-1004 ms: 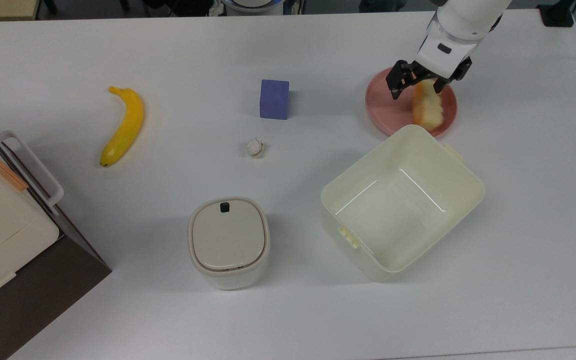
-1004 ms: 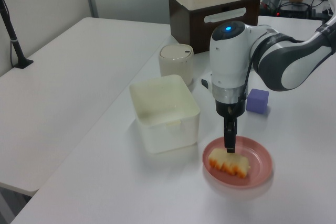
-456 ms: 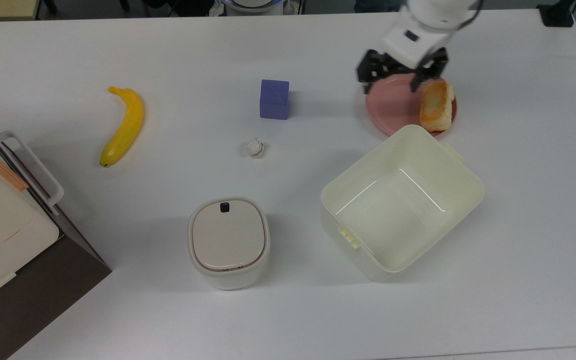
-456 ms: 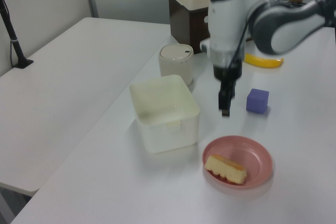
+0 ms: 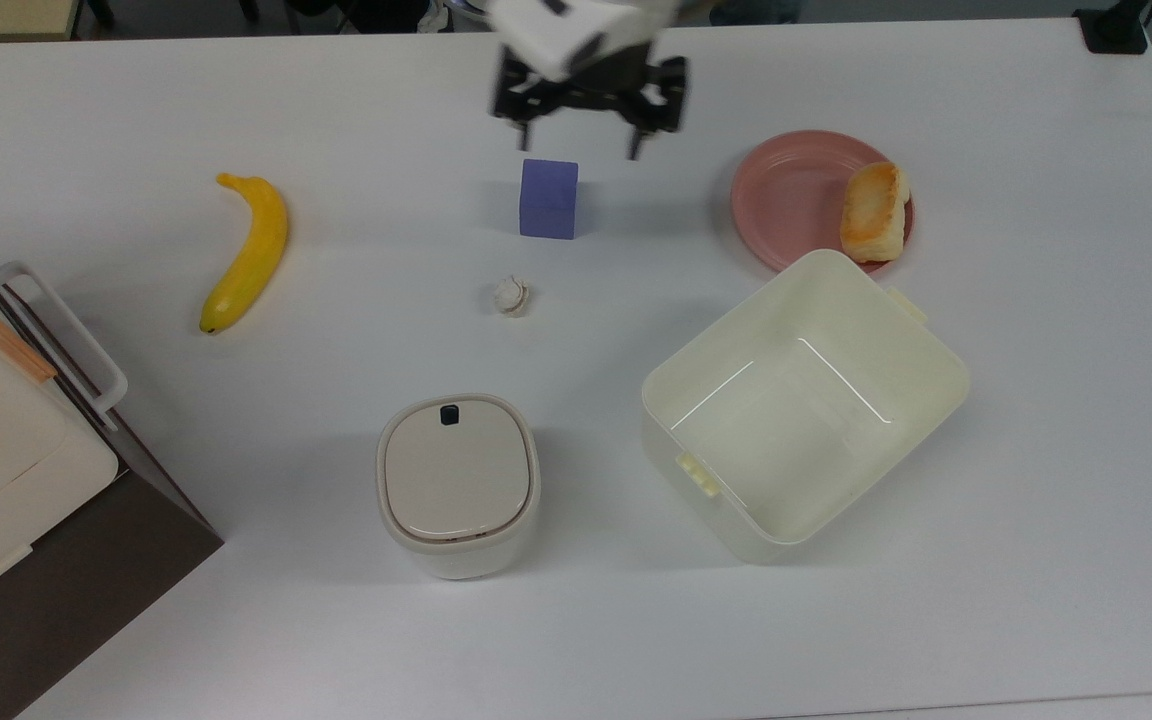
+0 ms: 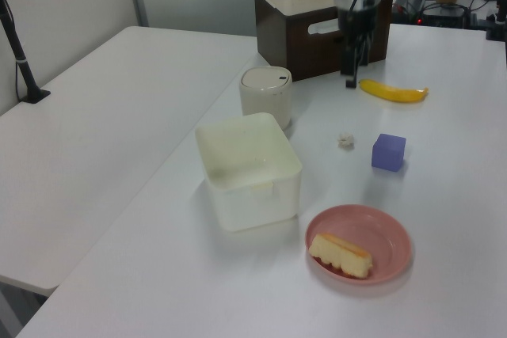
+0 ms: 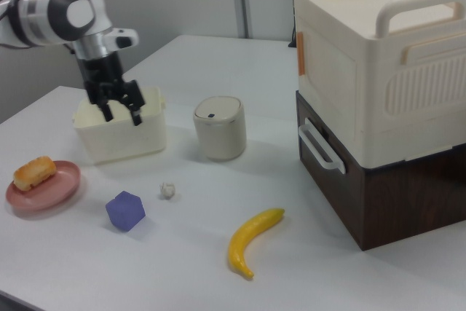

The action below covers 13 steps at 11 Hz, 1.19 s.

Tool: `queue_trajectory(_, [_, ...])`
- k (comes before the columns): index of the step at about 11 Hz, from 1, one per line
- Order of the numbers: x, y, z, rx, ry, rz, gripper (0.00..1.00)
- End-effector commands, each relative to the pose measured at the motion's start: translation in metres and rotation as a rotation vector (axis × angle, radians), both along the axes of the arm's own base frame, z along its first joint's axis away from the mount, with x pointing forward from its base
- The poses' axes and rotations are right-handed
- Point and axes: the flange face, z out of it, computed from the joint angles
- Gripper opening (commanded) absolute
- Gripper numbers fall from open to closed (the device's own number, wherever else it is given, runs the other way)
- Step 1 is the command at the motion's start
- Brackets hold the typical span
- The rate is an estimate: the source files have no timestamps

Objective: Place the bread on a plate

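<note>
White table (image 5: 1036, 500) | bread (image 5: 874, 212) lying on pink plate (image 5: 786, 200), at its rim | my tool (image 5: 586, 125) spread wide, empty, above purple cube (image 5: 548, 198) | placement looks done; next: stay clear.

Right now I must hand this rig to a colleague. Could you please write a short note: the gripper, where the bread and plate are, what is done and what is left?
Gripper: jaws open, holding nothing, raised above the white table near the purple cube, away from the plate.
Small braided orange-brown bread loaf: lies on the round pink plate, at the rim on the top view's right.
Plate: beside the large cream square tub.
Done: bread is on the plate.
Left: nothing visible for this task; perhaps only park the arm.
</note>
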Motion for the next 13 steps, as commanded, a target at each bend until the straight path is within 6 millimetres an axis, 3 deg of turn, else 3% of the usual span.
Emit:
queue_trajectory(1, [0.003, -0.057, 0.023, 0.014, 0.022, 0.033, 1.00])
queue_trajectory(4, [0.007, -0.092, 0.036, 0.065, 0.002, 0.038, 1.00])
queue_trajectory(7, [0.011, -0.104, 0.046, 0.070, -0.021, 0.025, 1.00])
queue_trajectory(13, [0.008, -0.100, 0.043, 0.091, 0.014, 0.038, 1.00])
